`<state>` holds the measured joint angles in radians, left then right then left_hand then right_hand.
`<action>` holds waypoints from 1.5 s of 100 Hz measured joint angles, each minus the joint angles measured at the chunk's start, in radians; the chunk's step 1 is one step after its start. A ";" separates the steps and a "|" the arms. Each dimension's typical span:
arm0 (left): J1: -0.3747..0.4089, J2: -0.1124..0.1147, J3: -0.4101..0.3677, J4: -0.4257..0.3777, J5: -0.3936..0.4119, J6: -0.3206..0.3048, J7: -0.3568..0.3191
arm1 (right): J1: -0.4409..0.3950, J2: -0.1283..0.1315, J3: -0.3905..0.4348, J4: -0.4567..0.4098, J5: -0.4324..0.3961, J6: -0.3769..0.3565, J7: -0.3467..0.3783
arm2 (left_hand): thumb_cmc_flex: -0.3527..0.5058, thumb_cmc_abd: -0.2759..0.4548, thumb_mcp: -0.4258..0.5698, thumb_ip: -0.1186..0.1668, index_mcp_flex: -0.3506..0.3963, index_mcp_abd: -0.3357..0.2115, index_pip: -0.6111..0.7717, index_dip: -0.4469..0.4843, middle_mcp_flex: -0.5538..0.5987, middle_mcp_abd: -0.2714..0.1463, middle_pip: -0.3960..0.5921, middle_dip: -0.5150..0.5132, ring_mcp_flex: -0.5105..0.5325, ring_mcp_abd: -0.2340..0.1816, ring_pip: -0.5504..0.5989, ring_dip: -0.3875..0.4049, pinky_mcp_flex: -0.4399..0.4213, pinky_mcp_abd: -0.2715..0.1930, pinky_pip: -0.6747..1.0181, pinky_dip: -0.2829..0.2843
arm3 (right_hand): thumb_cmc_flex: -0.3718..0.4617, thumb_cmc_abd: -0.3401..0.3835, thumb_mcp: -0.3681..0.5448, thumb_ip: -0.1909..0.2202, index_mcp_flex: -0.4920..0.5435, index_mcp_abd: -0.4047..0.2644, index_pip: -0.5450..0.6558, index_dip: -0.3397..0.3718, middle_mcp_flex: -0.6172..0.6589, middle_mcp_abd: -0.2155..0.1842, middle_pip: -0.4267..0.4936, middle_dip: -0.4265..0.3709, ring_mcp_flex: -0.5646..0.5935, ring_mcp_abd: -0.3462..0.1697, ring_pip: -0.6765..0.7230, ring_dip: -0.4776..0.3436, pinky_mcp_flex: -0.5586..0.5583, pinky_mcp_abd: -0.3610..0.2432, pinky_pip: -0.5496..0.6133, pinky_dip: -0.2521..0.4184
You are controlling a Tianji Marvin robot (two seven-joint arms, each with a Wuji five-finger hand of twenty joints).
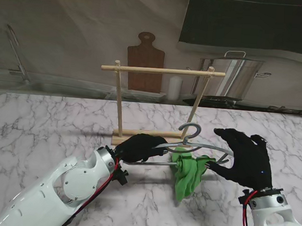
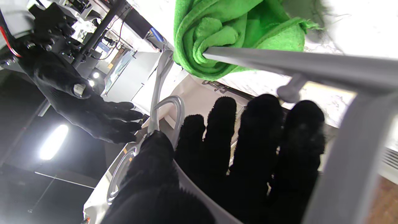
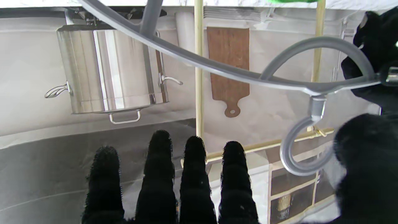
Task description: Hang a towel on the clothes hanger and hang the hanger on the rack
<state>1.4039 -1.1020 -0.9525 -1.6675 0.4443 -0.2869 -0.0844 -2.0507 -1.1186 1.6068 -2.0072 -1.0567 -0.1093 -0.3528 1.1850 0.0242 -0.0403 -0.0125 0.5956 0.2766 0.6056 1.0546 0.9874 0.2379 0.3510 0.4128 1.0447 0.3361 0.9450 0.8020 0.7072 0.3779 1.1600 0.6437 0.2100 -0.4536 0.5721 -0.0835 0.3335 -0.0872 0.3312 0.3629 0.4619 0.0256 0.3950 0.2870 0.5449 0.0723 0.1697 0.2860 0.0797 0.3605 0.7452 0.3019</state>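
Already green towel point(image 1: 188, 172) draped over hanger point(image 1: 200, 147) lower bar, bunched, tail touching table point(image 1: 46, 120). Left hand point(image 1: 139, 147) clasps hanger's left shoulder. Right hand point(image 1: 244, 158) just beside right end, fingers spread, holding nothing. Rack point(image 1: 162, 71) behind, rail bare. Advice: keep hanger level, lift hook point(image 1: 190, 131) over rail, lower gently.

The left hand point(image 1: 139, 146) covers one end of the grey hanger point(image 1: 200, 147), so how the fingers wrap it is hard to see. The green towel point(image 1: 188, 172) hides part of the hanger's bar. In the right wrist view the right hand's point(image 3: 174, 183) palm is cut off. The steel pot point(image 1: 237, 77) sits partly behind the rack point(image 1: 162, 71).
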 measured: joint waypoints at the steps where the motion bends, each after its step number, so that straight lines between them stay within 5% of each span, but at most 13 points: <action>1: 0.000 0.000 0.000 0.000 0.003 -0.001 0.001 | 0.003 0.001 -0.002 0.000 0.000 0.001 0.006 | 0.000 0.000 0.000 0.000 0.000 0.000 0.005 0.000 0.000 0.000 0.000 0.000 0.000 0.000 0.000 0.000 0.000 0.000 0.000 0.000 | -0.001 0.000 0.000 0.000 0.001 0.000 0.001 0.000 0.000 0.000 0.000 0.000 0.000 0.000 0.000 0.000 0.000 0.000 0.000 0.000; 26: -0.003 0.000 0.015 -0.004 0.017 -0.012 0.024 | 0.101 0.017 -0.068 0.033 0.026 0.010 0.124 | -0.001 0.000 0.000 0.000 0.000 -0.001 0.008 0.000 0.000 -0.002 0.009 0.000 0.000 -0.001 0.000 0.000 0.000 -0.001 0.000 0.000 | -0.008 -0.010 0.022 -0.001 0.120 -0.017 0.094 0.043 0.049 0.011 0.076 0.040 0.026 0.000 0.010 0.005 0.002 0.000 -0.005 0.000; 60: -0.012 -0.004 0.033 -0.004 0.015 -0.013 0.037 | 0.178 0.022 -0.152 0.071 0.078 0.011 0.154 | -0.001 0.000 0.000 0.000 0.000 -0.001 0.009 -0.001 0.000 -0.002 0.009 0.000 0.000 -0.001 0.000 0.000 0.000 -0.002 0.000 0.000 | 0.059 -0.019 0.008 -0.001 0.238 -0.039 0.229 0.196 0.110 0.011 0.104 0.092 0.066 0.000 0.037 0.026 0.005 0.000 -0.013 0.000; 85: -0.016 -0.005 0.037 -0.003 0.018 -0.008 0.039 | 0.201 0.021 -0.198 0.091 0.130 0.010 0.152 | -0.001 0.000 0.000 0.000 0.000 -0.001 0.009 -0.002 0.000 -0.002 0.010 0.000 0.000 -0.001 0.000 0.000 0.000 -0.002 0.000 0.000 | 0.210 -0.018 -0.063 -0.001 0.284 -0.018 0.422 0.410 0.125 0.011 0.153 0.134 0.079 0.000 0.054 0.027 0.014 0.000 -0.018 0.000; 90: -0.018 -0.005 0.039 -0.003 0.018 -0.006 0.038 | 0.205 0.020 -0.204 0.094 0.130 0.010 0.148 | -0.001 0.000 0.000 0.000 0.000 -0.001 0.009 -0.002 0.000 -0.002 0.010 0.000 0.000 -0.001 0.000 0.000 0.000 -0.002 0.000 0.000 | 0.217 -0.018 0.002 -0.001 0.296 -0.011 0.472 0.445 0.147 0.011 0.176 0.141 0.093 0.000 0.065 0.028 0.015 0.000 -0.018 -0.007; 99: -0.020 -0.005 0.040 -0.002 0.018 -0.002 0.038 | 0.210 0.019 -0.213 0.100 0.128 0.010 0.144 | -0.001 0.000 0.000 0.000 0.000 -0.003 0.009 -0.002 0.000 -0.002 0.010 0.000 0.000 -0.001 0.000 0.000 0.000 -0.002 0.000 0.000 | 0.218 -0.018 0.136 -0.081 0.334 -0.002 0.563 0.424 0.185 0.012 0.205 0.159 0.104 0.000 0.081 0.036 0.016 0.000 -0.018 -0.028; 107: -0.020 -0.006 0.040 -0.002 0.017 0.002 0.038 | 0.214 0.018 -0.218 0.103 0.128 0.011 0.144 | -0.001 0.000 0.000 0.000 0.000 -0.005 0.010 -0.006 0.000 -0.002 0.010 0.000 0.000 -0.001 0.000 0.000 0.000 -0.002 0.000 0.000 | 0.227 0.042 0.156 -0.127 0.341 -0.001 0.622 0.383 0.232 0.011 0.227 0.174 0.142 0.000 0.100 0.038 0.016 0.001 -0.019 -0.038; 124: -0.020 -0.008 0.042 -0.001 0.015 0.004 0.044 | 0.221 0.018 -0.222 0.110 0.127 0.004 0.149 | -0.001 0.000 0.000 0.000 0.000 -0.005 0.010 -0.011 0.000 -0.002 0.010 0.000 0.000 -0.001 0.000 0.000 0.000 -0.002 0.000 0.000 | 0.278 0.074 0.156 -0.137 0.385 -0.013 0.660 0.354 0.340 -0.003 0.288 0.235 0.207 -0.004 0.142 0.068 0.028 0.001 -0.019 -0.047; 133: -0.022 -0.009 0.044 0.001 0.014 0.004 0.048 | 0.223 0.019 -0.220 0.110 0.121 -0.007 0.170 | -0.001 0.000 0.000 0.000 0.000 -0.005 0.010 -0.011 0.000 -0.002 0.010 0.000 0.000 -0.001 0.000 0.000 0.000 -0.002 0.000 0.000 | 0.307 0.098 0.145 -0.137 0.381 -0.024 0.685 0.353 0.412 -0.001 0.415 0.332 0.273 -0.018 0.203 0.109 0.079 0.001 0.004 -0.047; 150: -0.026 -0.009 0.050 0.009 0.008 0.010 0.048 | 0.224 0.024 -0.218 0.111 0.108 -0.015 0.188 | -0.001 0.000 -0.012 -0.001 0.000 -0.013 0.010 -0.012 0.000 -0.002 0.010 0.000 0.000 -0.001 0.000 0.000 0.000 -0.002 0.000 0.000 | 0.307 0.123 0.145 -0.137 0.440 -0.023 0.699 0.359 0.494 0.032 0.552 0.386 0.364 -0.024 0.329 0.178 0.148 0.001 0.095 0.001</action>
<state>1.3775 -1.1115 -0.9020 -1.6589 0.4524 -0.2772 -0.0360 -1.8264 -1.0947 1.3891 -1.8965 -0.9488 -0.1241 -0.1650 1.1839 0.0242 -0.0520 -0.0140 0.5953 0.2641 0.6156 1.0424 0.9874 0.2357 0.3607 0.4128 1.0447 0.3349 0.9450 0.8022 0.7072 0.3758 1.1600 0.6432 0.5170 -0.3305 0.7167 -0.2210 0.7737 -0.1098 1.0301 0.7223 0.9563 0.0574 0.9465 0.6730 0.9086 0.0485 0.4983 0.4642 0.2272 0.3613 0.8398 0.3027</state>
